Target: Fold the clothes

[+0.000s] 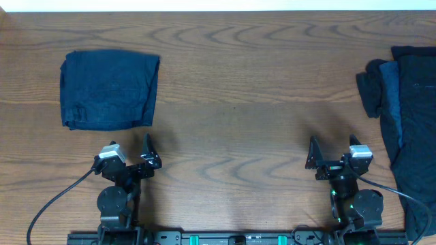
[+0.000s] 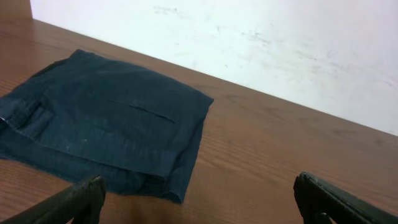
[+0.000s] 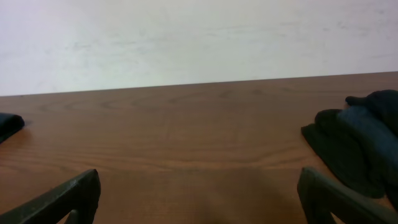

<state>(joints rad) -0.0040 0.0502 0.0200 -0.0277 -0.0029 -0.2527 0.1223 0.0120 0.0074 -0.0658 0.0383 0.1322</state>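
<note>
You have a brown wood-grain worktop in front of you. At its right edge lies a rumpled heap of black and navy cloth garments, cut off by the frame, so you cannot see how far it extends. Toward the worktop's far left sits a folded navy cloth rectangle. At the worktop's near edge, the left gripper and right gripper both have their fingers spread wide, well apart from any cloth.
</note>
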